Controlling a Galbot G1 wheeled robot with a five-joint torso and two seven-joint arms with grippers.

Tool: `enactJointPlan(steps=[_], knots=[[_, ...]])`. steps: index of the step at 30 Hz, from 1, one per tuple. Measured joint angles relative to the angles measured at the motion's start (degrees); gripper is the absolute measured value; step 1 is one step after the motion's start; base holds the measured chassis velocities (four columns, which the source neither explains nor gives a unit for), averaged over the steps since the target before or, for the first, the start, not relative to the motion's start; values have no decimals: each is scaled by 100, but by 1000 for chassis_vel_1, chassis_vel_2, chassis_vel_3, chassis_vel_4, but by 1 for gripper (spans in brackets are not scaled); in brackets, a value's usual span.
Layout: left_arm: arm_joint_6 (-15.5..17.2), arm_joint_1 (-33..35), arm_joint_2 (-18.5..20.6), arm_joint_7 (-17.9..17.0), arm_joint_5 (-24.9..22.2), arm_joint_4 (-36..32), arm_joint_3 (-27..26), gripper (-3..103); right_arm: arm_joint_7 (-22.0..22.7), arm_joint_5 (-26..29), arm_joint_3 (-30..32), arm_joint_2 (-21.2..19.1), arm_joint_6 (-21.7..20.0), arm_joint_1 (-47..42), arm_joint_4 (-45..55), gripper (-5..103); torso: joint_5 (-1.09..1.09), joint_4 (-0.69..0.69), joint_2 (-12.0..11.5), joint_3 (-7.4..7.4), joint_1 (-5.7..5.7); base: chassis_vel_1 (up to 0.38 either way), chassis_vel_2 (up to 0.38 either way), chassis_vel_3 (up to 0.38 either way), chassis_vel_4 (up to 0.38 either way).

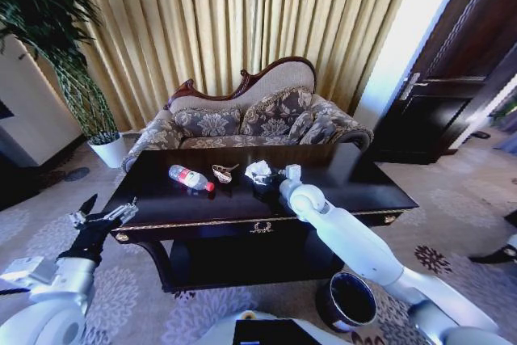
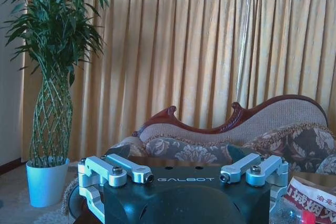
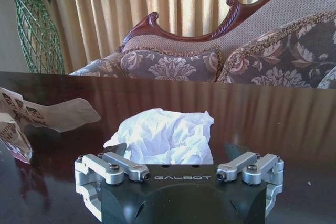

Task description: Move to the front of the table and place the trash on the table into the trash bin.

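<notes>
The right pincer (image 1: 273,178) reaches out over the middle of the bench (image 1: 339,169), its fingers spread apart on either side of the crumpled white tissue (image 1: 258,170), holding nothing; in the right wrist view the tissue (image 3: 164,136) sits just beyond the open pincer (image 3: 181,176), between its finger links. The left pincer (image 1: 103,217) hangs off the bench's left end, near its near-left corner, open and holding nothing; in the left wrist view the pincer (image 2: 182,178) faces the sofa and curtains

The bench is a glossy dark-brown piece with gold trim along its near edge and a lower shelf beneath. Behind it, at the far side, stands a patterned sofa (image 1: 258,119) with a carved wooden back, and gold curtains (image 1: 242,22) hang behind that. A tall plant in a white pot (image 1: 109,149) stands at the far left. The trash bin (image 1: 347,300), a round dark bucket, sits on the carpet at the near right, below the right arm and far lower than the bench top

On the bench top, the clear plastic bottle (image 1: 190,178) with a red label and cap lies on its side toward the left. The tan wrapper (image 1: 224,172) lies between the bottle and the tissue, apart from both
</notes>
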Motion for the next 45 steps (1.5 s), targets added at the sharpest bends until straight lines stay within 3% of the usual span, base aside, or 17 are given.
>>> enactJointPlan(steps=[3, 7, 9, 10, 18, 19, 22, 29, 39, 45], knots=[[-24, 2, -8, 1, 1, 0, 5, 100, 1, -44, -6, 10, 12, -1, -11, 102, 0, 0, 0, 0, 0, 0, 0, 0, 0], [-30, 8, -17, 3, 3, 0, 17, 100, 2, -125, -5, 3, 73, -43, -22, 86, 0, 0, 0, 0, 0, 0, 0, 0, 0], [-31, 12, -18, 4, 3, 0, 19, 100, 2, -143, 1, -4, 108, -67, -22, 86, 0, 0, 0, 0, 0, 0, 0, 0, 0], [-32, 15, -19, 5, 4, 0, 21, 100, 2, -159, 17, -12, 131, -100, -22, 75, 0, 0, 0, 0, 0, 0, 0, 0, 0], [-35, 13, -22, 9, 10, 0, 54, 100, 2, -226, 95, -46, 166, -222, 5, 53, 0, 0, 0, 0, 0, 0, 0, 0, 0], [-36, 12, -28, 9, 15, 0, 74, 100, 2, -233, 108, -51, 171, -240, 13, 42, 0, 0, 1, 0, 0, 0, 0, 0, 0], [-36, 18, -43, 9, 19, 0, 94, 100, 2, -244, 116, -57, 181, -262, 24, 37, 0, 0, 1, 0, 0, 0, 0, 0, 0], [-47, 48, -69, 20, 26, 0, 102, 100, 3, -329, 119, -58, 216, -324, 45, 4, 0, 0, 1, 0, 0, 0, 0, 0, 0], [-55, 35, -65, 41, 64, 0, 122, 100, 90, -351, 149, -133, 363, -360, 171, 0, 0, 0, 1, 0, 0, 0, 0, 0, 0], [-84, -54, -44, 27, 57, 0, 101, 100, 329, -260, 555, -527, 489, -673, 795, 0, 2, 1, 0, 0, 0, 0, 0, 0, 0]])
